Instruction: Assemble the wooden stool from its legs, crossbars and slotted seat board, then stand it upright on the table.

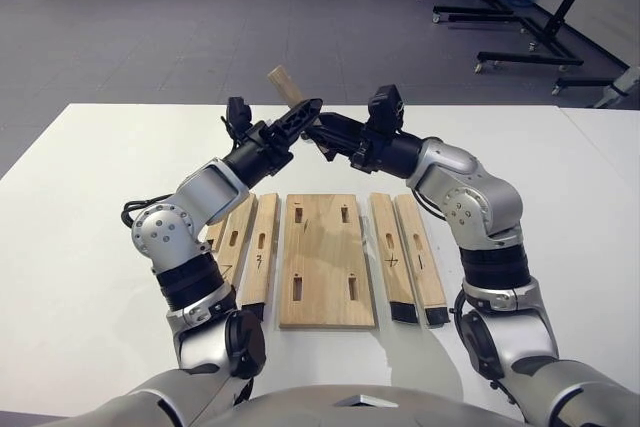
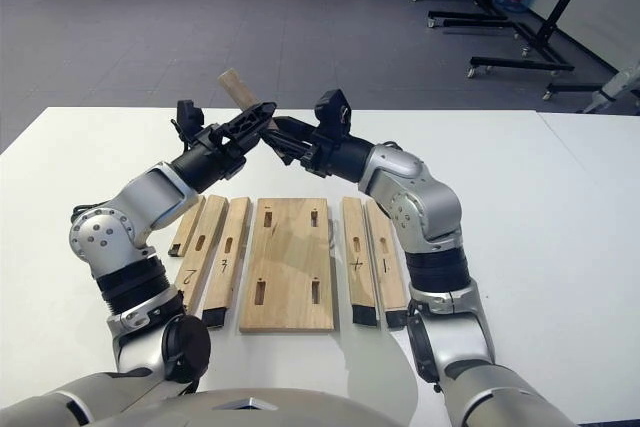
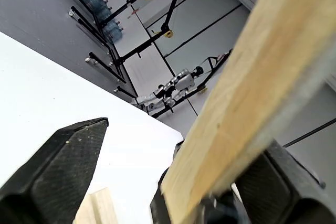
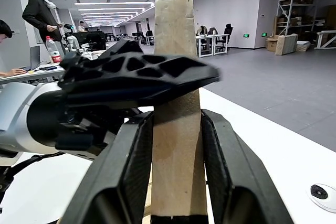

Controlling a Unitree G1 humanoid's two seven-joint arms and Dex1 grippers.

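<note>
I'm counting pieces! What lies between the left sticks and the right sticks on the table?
The wide slotted seat board lies flat between the left legs and the right legs, seen in both eye views.

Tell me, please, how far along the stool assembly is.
Nothing is joined yet: the seat board lies flat, with four legs loose beside it. In hand: a crossbar held above the table in the right gripper, the left gripper open beside it. All fitting and standing up remains.

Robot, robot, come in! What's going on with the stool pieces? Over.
Right gripper shut on wooden bar, held over table. Left gripper open, around same bar. Seat board, slotted legs lying flat, unassembled. Nothing in the way.
</note>
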